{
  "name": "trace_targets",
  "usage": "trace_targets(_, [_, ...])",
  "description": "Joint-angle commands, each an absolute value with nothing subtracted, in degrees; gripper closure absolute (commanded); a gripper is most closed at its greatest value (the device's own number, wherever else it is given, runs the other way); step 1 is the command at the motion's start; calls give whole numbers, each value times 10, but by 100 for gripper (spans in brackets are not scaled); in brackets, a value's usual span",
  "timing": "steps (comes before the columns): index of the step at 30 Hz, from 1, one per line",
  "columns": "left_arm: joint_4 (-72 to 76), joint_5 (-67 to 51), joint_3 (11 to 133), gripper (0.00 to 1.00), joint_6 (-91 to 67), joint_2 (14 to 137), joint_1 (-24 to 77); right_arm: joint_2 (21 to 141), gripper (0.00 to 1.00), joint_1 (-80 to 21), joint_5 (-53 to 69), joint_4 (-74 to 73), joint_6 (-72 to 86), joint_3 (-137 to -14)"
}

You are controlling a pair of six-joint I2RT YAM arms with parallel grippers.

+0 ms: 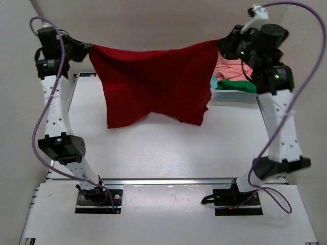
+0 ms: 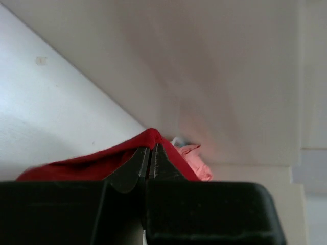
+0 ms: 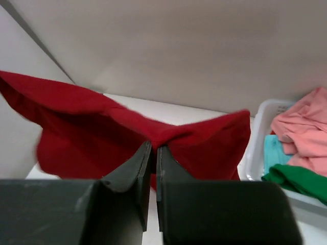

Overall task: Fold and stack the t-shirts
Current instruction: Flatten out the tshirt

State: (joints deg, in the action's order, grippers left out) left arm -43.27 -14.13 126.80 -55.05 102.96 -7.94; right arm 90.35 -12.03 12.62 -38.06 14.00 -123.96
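The dark red t-shirt (image 1: 153,84) hangs spread in the air between my two arms, its lower edge near the table. My left gripper (image 1: 88,50) is shut on its upper left corner; in the left wrist view the red cloth (image 2: 102,161) bunches over my left gripper (image 2: 151,147). My right gripper (image 1: 220,43) is shut on the upper right corner; in the right wrist view the red cloth (image 3: 76,122) pinches into my right gripper (image 3: 155,147). A salmon pink t-shirt (image 1: 232,70) and a green t-shirt (image 1: 240,86) lie in the basket at right, the pink t-shirt (image 3: 304,127) above the green t-shirt (image 3: 301,181).
A white lattice basket (image 1: 225,96) sits at the back right of the white table (image 1: 163,148), and the basket's rim (image 3: 255,148) lies just right of the held shirt. A light blue cloth (image 3: 276,150) lies in it too. A wall stands close behind.
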Motion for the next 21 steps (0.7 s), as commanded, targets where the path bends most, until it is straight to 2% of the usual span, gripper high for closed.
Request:
trace_targets(1, [-368,-196,1253,100,-591,952,-101,835,100,-103,143,-294,148,-1186])
trace_targets(4, [-404,-197,1373,100,-567,974,-105,828,100,-61,162,-337,140,-1263])
trace_targets(7, [-363,-213,1332,100,-573,920,-119,797,100,-29,200,-327,150,-1258])
trace_targets(9, [-318,-224,1260,100,-590,863,-134,754,100,16,255,-286,169,-1238])
trace_targets(12, [-330,-222,1302,99,-566,848,-135,731,100,116,361,-236,226,-1234])
trace_targets(15, [-344,-214,1336,99,-559,838,-132,723,100,109,380,-213,241,-1250])
trace_targets(21, [-333,-215,1253,99,-572,809,-105,749,100,175,459,-86,372,-1245])
